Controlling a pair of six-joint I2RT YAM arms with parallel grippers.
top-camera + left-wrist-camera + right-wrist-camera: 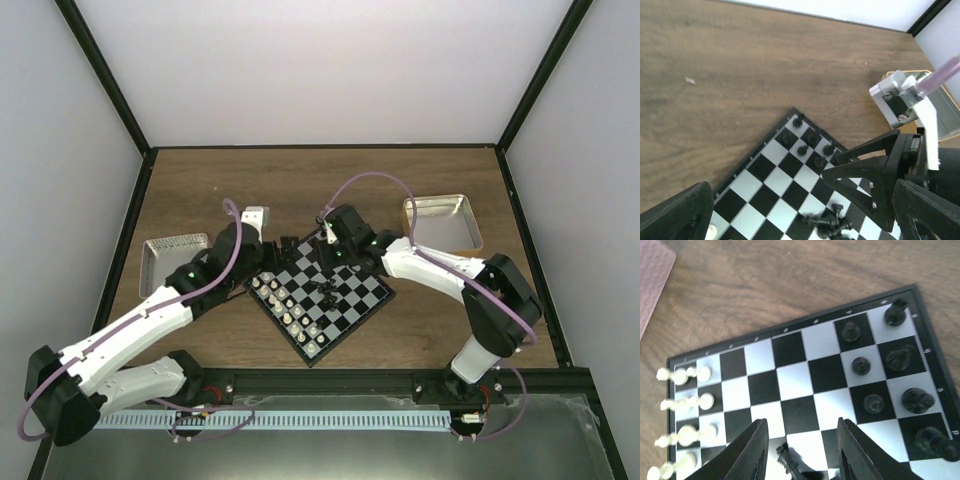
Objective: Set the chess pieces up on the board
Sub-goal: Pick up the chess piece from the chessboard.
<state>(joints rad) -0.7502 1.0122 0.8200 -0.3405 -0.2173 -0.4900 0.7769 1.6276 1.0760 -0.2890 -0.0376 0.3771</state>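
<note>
Right wrist view: your right gripper (801,432) is hanging open, its jaws straddling a toppled black piece (789,460) lying near the middle of the board (790,347). You should be centring on its body and closing gently, steering clear of the standing black pieces (860,365) near the corner. The white pieces (690,402) are lining the opposite edge. Your left gripper (800,200) is gaping too, empty.

- Board (795,381) centre occupied; white pieces (704,401) wall 9 o'clock, black pieces (860,366) 3 o'clock
- Toppled black piece (789,460) blocks 6 o'clock, between right hand (802,429) fingers
</note>
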